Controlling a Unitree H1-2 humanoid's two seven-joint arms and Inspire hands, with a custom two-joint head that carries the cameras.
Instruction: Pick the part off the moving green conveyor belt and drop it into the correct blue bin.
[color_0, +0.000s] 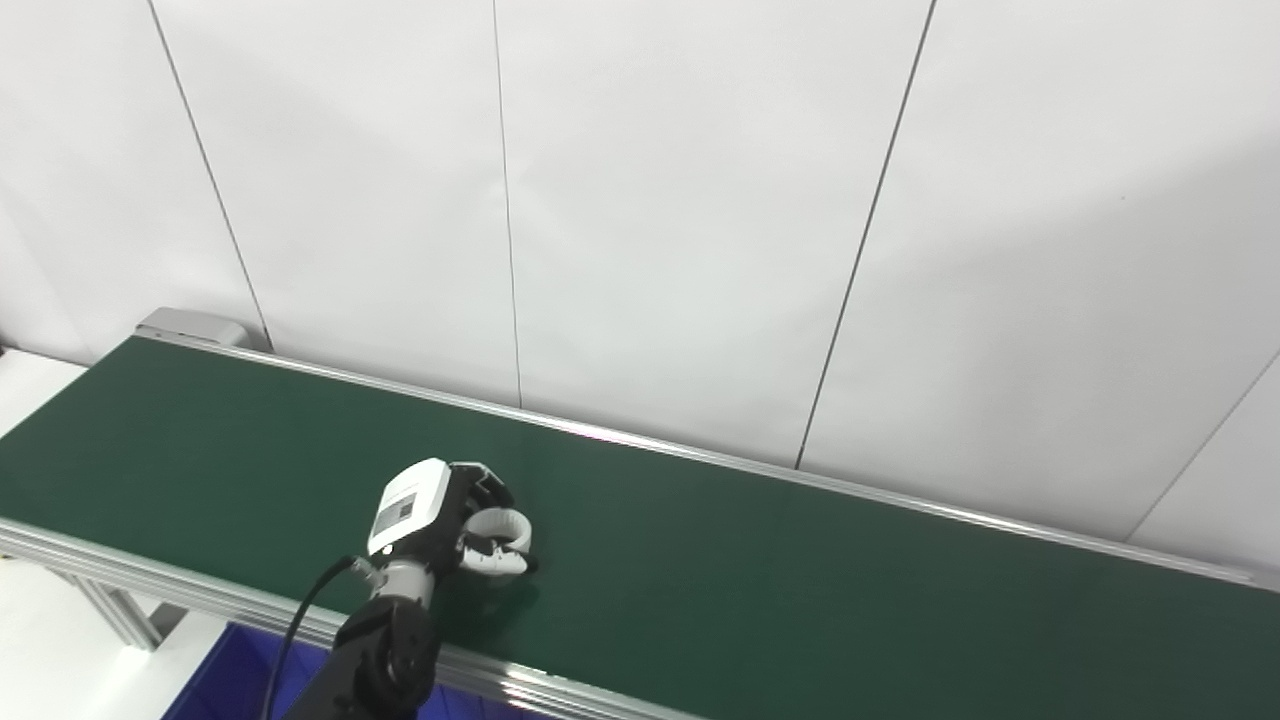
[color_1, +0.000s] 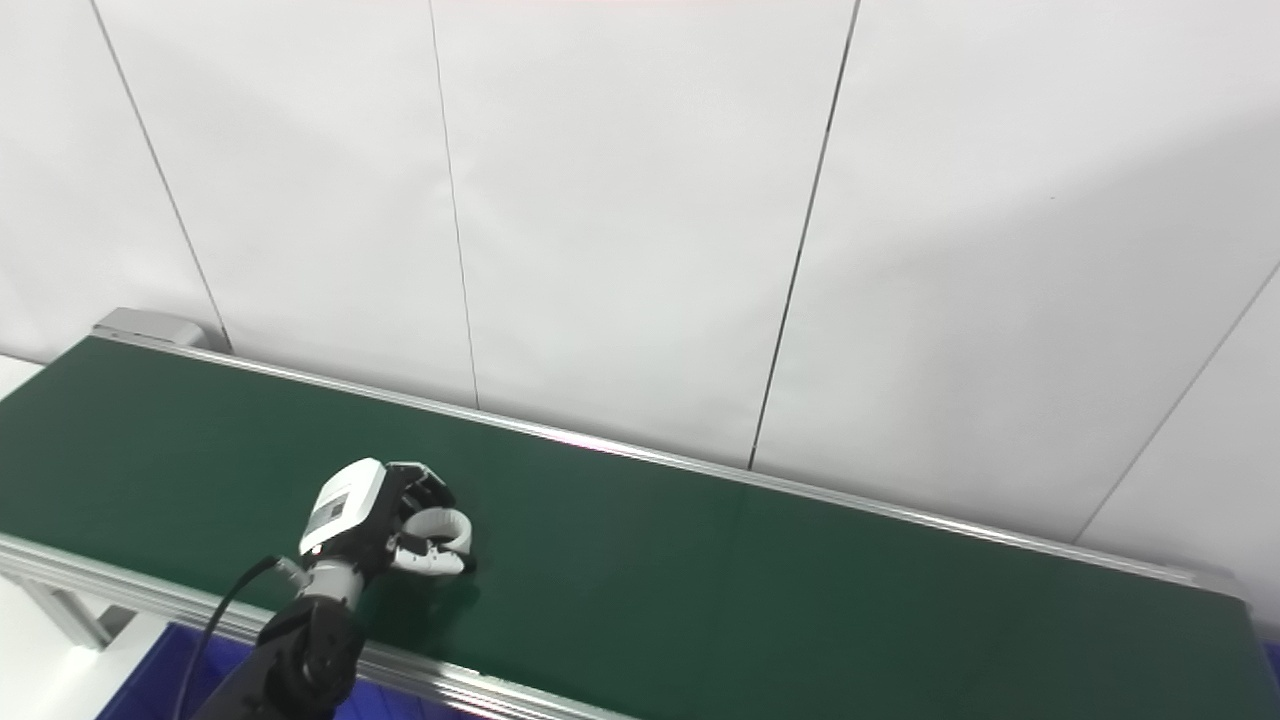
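- The white panelled wall (color_0: 700, 200) fills the upper part of both views, split by thin dark vertical seams, and stands right behind the far edge of the belt.
- The green conveyor belt (color_0: 800, 580) runs as a long band from the far left corner down toward the near right, with a silver rail (color_0: 700, 455) along its far edge and another silver rail (color_1: 480, 690) along its near edge.
- Most of the belt's surface, from the middle out to the right end, lies bare and open.
- A blue bin (color_0: 225, 675) shows only as a corner below the near rail at the bottom left; the arm covers part of it.
- The left hand (color_0: 440, 520) reaches over the near rail onto the left part of the belt, its black forearm coming up from the bottom edge.
- Its fingers (color_0: 500, 525) are curled in tight, low over the belt; they clasp the part.
- The part itself, a white ring, can be made out in both views.
- The right hand is out of view.
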